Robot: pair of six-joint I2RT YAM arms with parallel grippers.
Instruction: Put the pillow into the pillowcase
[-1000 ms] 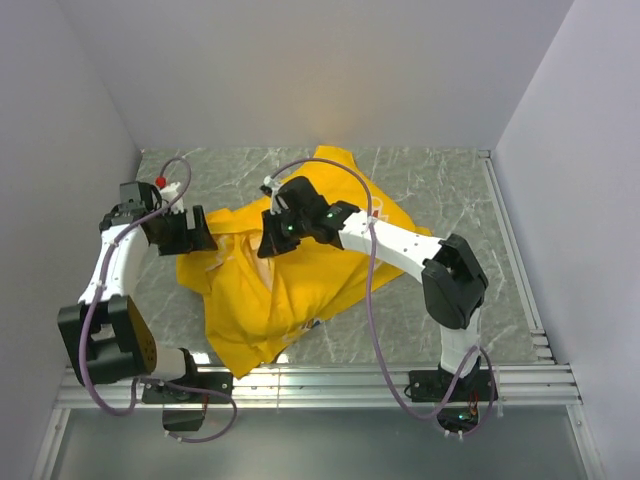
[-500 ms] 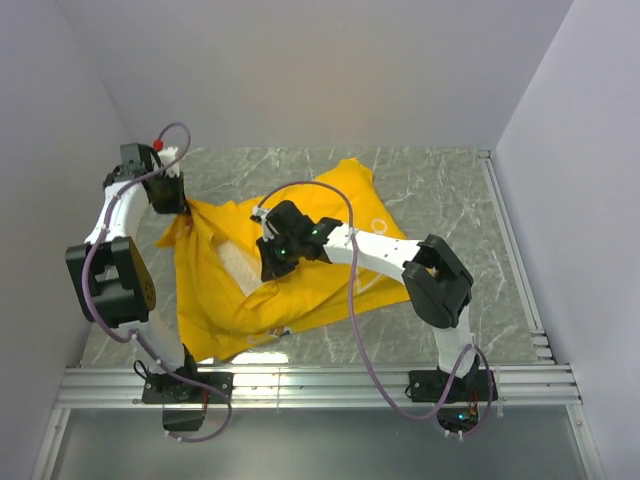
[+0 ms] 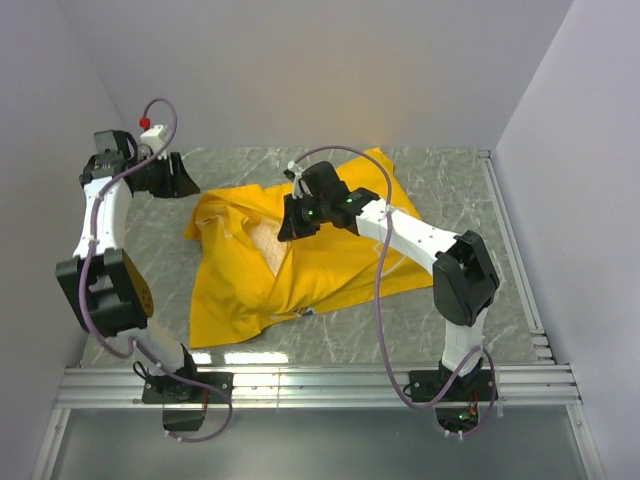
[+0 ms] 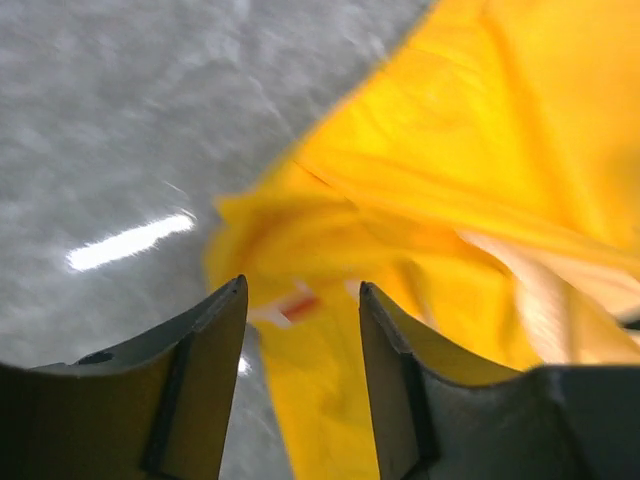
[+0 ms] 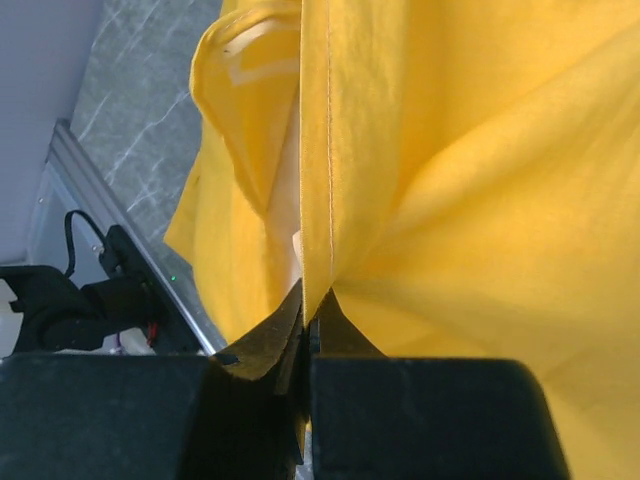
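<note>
My right gripper [image 5: 308,322] has its fingers pressed together on a stitched fold of the pillowcase [image 5: 460,180], pinching the yellow cloth right at the tips. That wrist camera sits so close that cloth fills most of its view, and I can't tell how much fabric is bunched inside the pinch. From above, the pinch lies on the back-middle part of the pillowcase, and the gripper's black body hides the cloth directly under it. My left gripper [image 4: 302,335] has its fingers [image 4: 205,385] spread with only air between them. It hangs off the back-left corner of the pillowcase, apart from the cloth. Its camera is blurred, but below the gap I can make out a yellow corner and a small red-and-white tag [image 4: 296,307] whose print I can't read. The pillowcase lies crumpled and folded over itself on the table [image 3: 450,190], its near-left corner reaching toward the arm bases, and the creases break up any print on it past reading. The pillow [image 3: 262,240] shows only as a pale cream patch in an opening of the pillowcase just left of the right gripper. The rest of it is buried under yellow folds, so I can't say how far in it sits or where its edges run.
</note>
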